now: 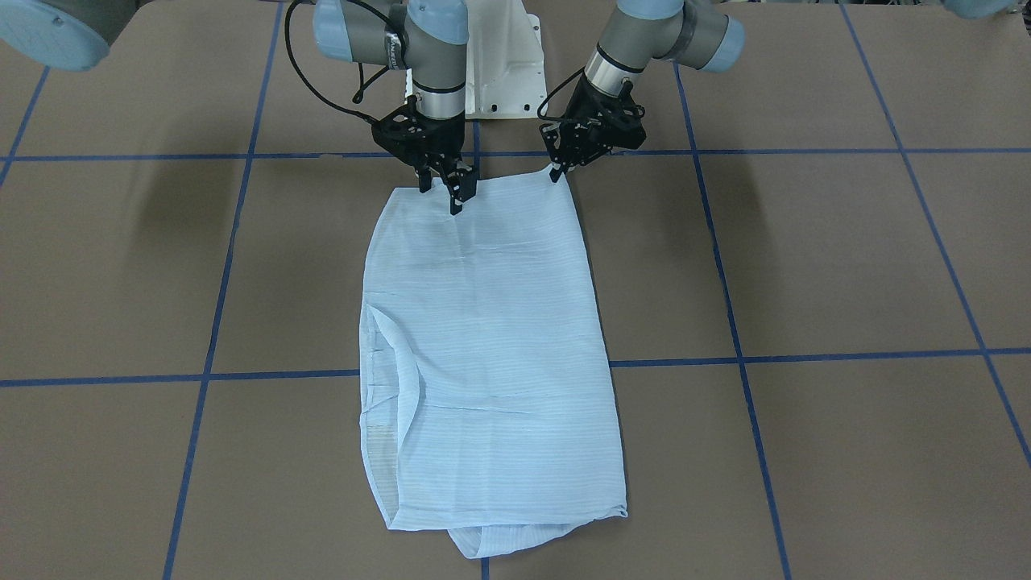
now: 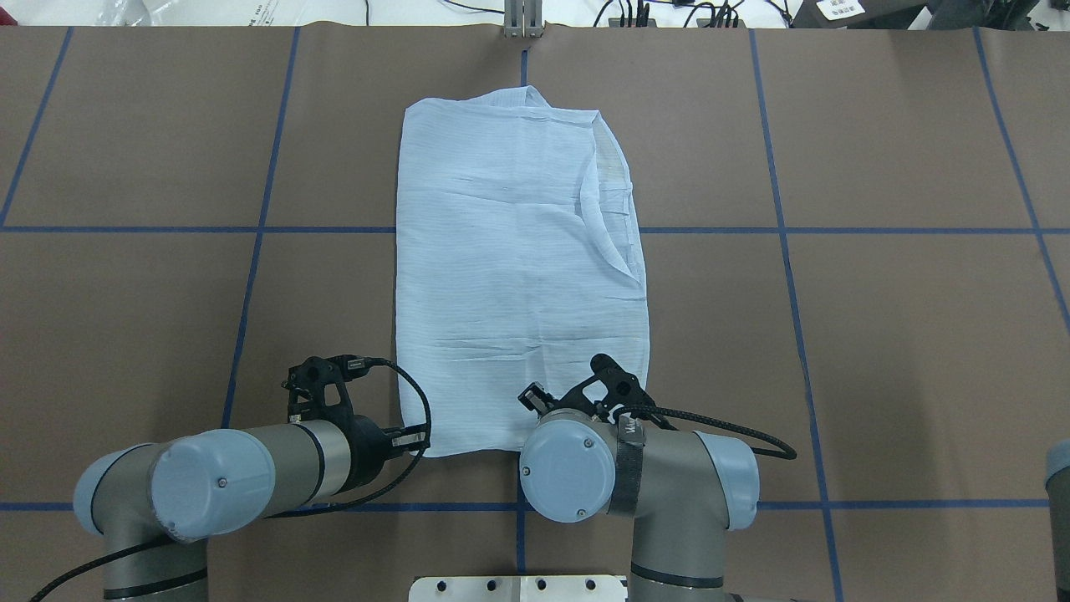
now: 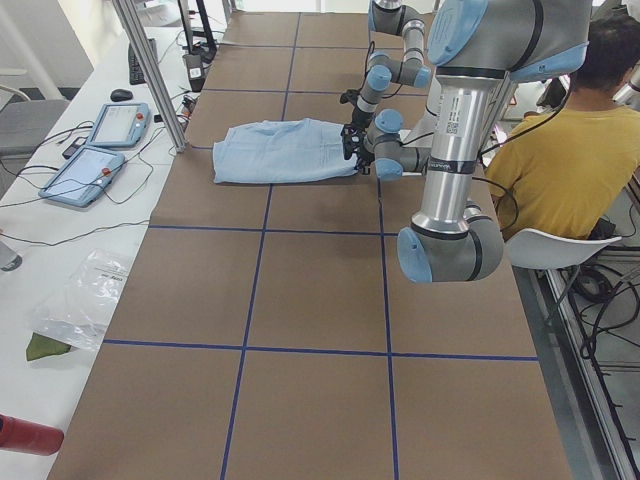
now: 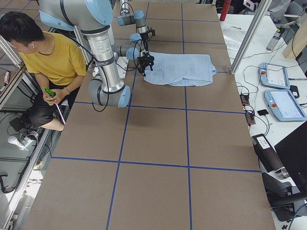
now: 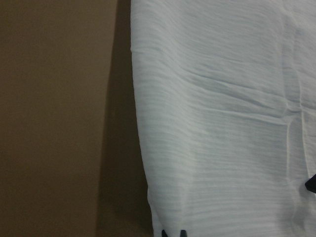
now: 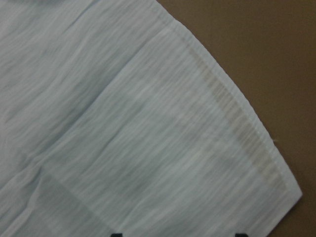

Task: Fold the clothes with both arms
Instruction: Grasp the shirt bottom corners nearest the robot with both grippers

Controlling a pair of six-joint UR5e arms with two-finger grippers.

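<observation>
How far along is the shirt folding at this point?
Done: the shirt lies as a long, narrow rectangle with its sides folded in. In hand: the left gripper looks shut on one robot-side corner, while the right gripper is open over the same hem and not yet gripping. Left: the crosswise folds, probably bringing this hem toward the far end.
</observation>
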